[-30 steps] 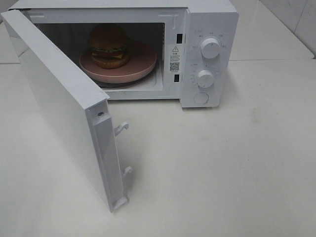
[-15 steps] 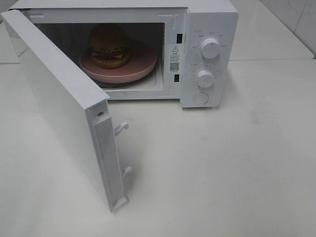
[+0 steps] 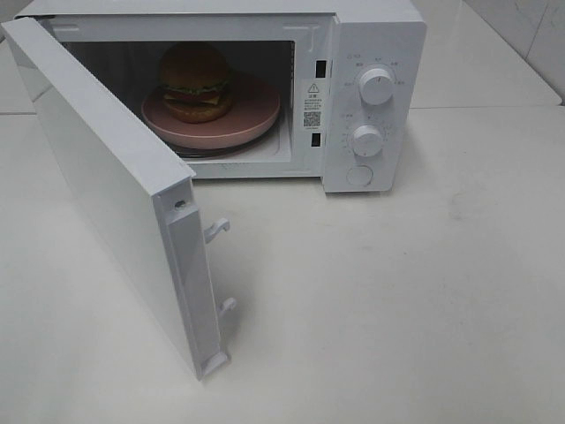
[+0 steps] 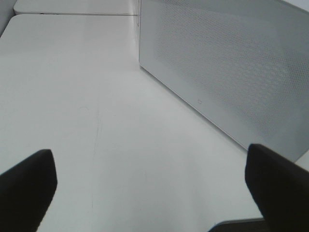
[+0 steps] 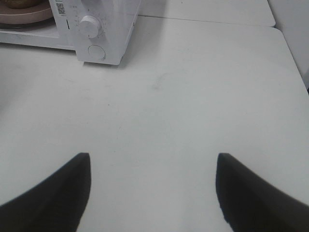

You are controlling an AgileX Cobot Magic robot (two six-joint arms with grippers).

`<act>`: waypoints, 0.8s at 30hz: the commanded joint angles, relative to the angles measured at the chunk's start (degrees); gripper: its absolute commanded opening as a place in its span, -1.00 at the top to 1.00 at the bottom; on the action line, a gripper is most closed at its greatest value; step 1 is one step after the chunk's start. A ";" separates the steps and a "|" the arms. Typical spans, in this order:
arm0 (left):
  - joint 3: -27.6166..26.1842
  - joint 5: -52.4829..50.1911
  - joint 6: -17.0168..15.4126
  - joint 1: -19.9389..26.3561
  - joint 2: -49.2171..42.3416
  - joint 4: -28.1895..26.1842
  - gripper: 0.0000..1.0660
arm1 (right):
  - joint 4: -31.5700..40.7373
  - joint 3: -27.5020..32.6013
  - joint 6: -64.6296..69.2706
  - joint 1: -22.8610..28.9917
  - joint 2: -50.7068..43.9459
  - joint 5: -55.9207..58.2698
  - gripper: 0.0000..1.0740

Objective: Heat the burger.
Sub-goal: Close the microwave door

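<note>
Jaws on both arms stand wide apart and hold nothing; each pair hangs over bare counter (image 3: 397,300), and neither arm shows in the high view. What needs heating, the burger (image 3: 195,81), sits upright on the pink plate (image 3: 256,119) inside the microwave (image 3: 380,35), toward the left rear of the cavity, so loading looks done and shutting the door (image 3: 106,177) would be the step in hand. That door is hinged on the left and swung far out, its free edge with the two latch hooks (image 3: 217,230) pointing toward the front of the counter. Its long face runs front to back, and the outer, perforated side faces the left arm: the left wrist view has that panel (image 4: 227,67) close ahead of the left jaws, near but not touching. So the left arm is the nearer one for a push across to the right. The right jaws look at the control panel, with the lower knob (image 5: 89,25) and the round button (image 5: 96,51) ahead of them and well apart
</note>
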 commanded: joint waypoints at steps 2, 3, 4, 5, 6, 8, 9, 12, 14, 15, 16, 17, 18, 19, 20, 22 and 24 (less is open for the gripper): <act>-2.35 -2.64 0.00 0.00 3.78 -1.38 -0.83 | 0.00 0.17 0.11 -0.29 -1.55 -0.17 -0.32; -2.35 -2.64 0.00 0.00 3.78 -1.38 -0.83 | 0.00 0.17 0.11 -0.29 -1.55 -0.17 -0.32; -2.86 -3.44 0.00 0.00 4.81 -1.20 -0.83 | 0.00 0.17 0.11 -0.29 -1.55 -0.17 -0.32; -2.86 -3.44 0.00 0.00 4.81 -1.20 -0.83 | 0.00 0.17 0.11 -0.29 -1.55 -0.17 -0.32; -3.04 -5.27 0.00 0.00 6.76 -1.15 -0.81 | 0.00 0.17 0.11 -0.29 -1.55 -0.17 -0.32; -3.04 -6.76 0.00 0.00 8.59 -1.15 -0.77 | 0.00 0.17 0.11 -0.29 -1.55 -0.17 -0.32; -3.04 -7.56 0.00 0.00 9.63 -1.15 -0.65 | 0.00 0.17 0.11 -0.29 -1.55 -0.17 -0.32; -3.04 -9.34 0.00 0.00 12.66 -1.15 -0.30 | 0.00 0.17 0.11 -0.29 -1.55 -0.17 -0.32; -2.98 -10.08 0.00 0.00 14.84 -1.15 -0.05 | 0.00 0.17 0.11 -0.29 -1.55 -0.17 -0.32; -2.86 -10.54 0.00 0.00 15.87 -1.20 0.09 | 0.00 0.17 0.11 -0.29 -1.55 -0.17 -0.32; -2.64 -11.17 0.00 0.00 17.88 -1.20 0.32 | 0.00 0.17 0.11 -0.29 -1.55 -0.17 -0.32; -2.64 -11.17 0.00 0.00 17.88 -1.20 0.32 | 0.00 0.17 0.11 -0.29 -1.55 -0.17 -0.32; -2.64 -11.57 0.00 0.00 18.79 -1.20 0.42 | 0.00 0.17 0.11 -0.29 -1.55 -0.17 -0.32; -2.64 -11.57 0.00 0.00 18.79 -1.20 0.42 | 0.00 0.17 0.11 -0.29 -1.55 -0.17 -0.32; -2.64 -13.18 0.00 0.00 21.08 -1.20 0.67 | 0.00 0.17 0.11 -0.29 -1.55 -0.17 -0.32; -2.64 -15.41 0.23 0.00 23.38 -1.20 0.93 | 0.00 0.17 0.11 -0.29 -1.55 -0.17 -0.32; -2.46 -18.16 1.38 0.00 25.21 -1.20 1.00 | 0.00 0.17 0.11 -0.29 -1.55 -0.17 -0.32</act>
